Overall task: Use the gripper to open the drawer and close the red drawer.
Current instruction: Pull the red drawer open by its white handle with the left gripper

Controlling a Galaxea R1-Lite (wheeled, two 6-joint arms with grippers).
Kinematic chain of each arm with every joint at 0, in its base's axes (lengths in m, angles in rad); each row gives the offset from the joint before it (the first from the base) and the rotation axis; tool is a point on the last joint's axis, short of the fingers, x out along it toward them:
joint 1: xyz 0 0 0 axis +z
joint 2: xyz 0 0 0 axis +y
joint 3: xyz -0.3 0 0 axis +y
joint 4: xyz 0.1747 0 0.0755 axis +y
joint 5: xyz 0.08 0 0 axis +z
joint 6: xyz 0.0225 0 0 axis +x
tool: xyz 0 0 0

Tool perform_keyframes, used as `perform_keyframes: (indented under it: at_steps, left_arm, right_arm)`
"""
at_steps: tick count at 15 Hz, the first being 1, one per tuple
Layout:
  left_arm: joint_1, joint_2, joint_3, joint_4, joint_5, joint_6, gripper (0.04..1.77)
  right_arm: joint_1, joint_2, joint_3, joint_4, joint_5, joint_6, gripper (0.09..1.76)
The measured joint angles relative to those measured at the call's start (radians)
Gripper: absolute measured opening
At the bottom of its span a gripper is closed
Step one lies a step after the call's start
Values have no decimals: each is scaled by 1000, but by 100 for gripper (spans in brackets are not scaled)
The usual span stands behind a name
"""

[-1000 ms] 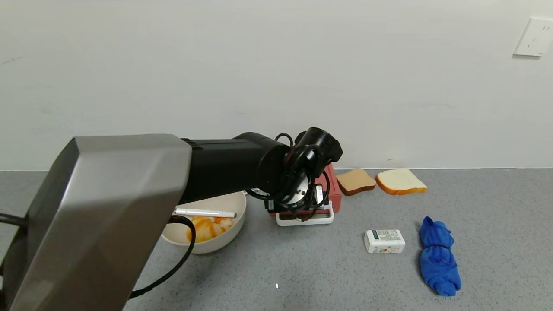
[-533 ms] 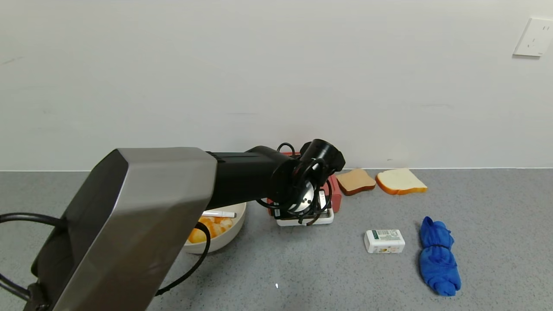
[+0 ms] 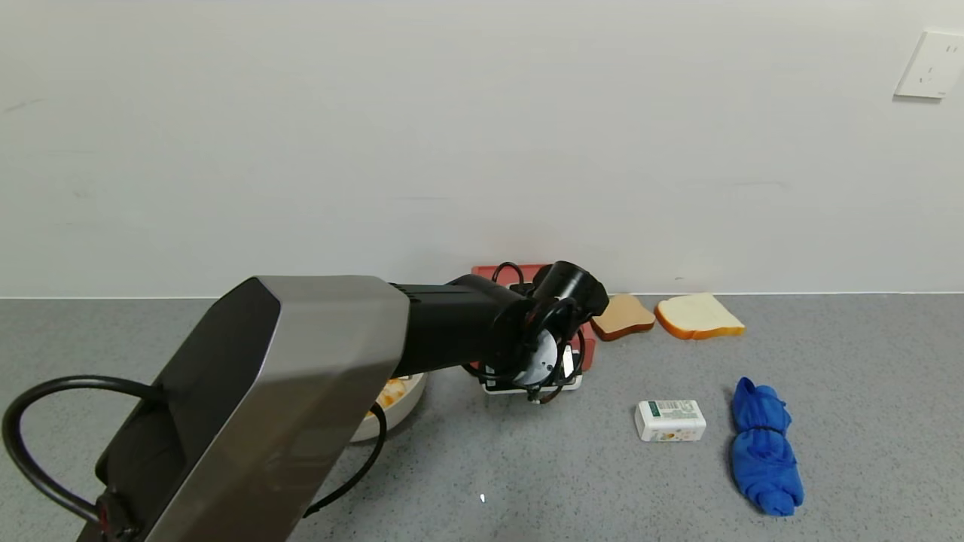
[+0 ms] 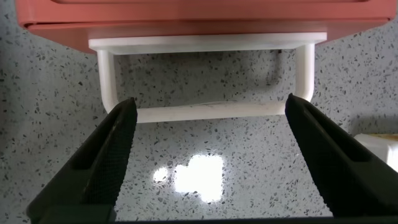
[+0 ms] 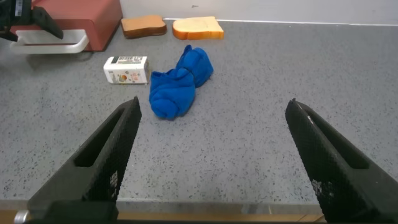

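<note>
While the head view's centre holds the salmon-red plastic drawer [image 3: 580,342] against the wall, the black two-fingered left gripper [image 3: 536,380] covers its front. Across the left wrist view's top, the white loop handle [image 4: 205,78] lies just beyond spread fingers [image 4: 109,155], untouched. Right wrist view: the right gripper [image 5: 211,162] gapes over grey counter, drawer upper left.

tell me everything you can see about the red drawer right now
The drawer is a low, salmon-red, plastic-looking box standing on the grey speckled counter near the wall, beside a cream bowl. A white loop handle sticks out from its front, resting just above the counter. It looks pushed in. The left tool is open right at the handle, a fingertip over the bar just inside each end; contact is unclear.
</note>
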Motion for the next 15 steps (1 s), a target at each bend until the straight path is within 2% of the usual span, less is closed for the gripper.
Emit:
perform_keyframes:
  at_steps: [4,15]
  left_arm:
    - [2,8,0,-50,18,35,172]
    - [6,42,-1,-77,18,74,172]
  right_arm:
    - [0,0,0,0,0,0,171]
    - [0,0,0,0,0,1,171]
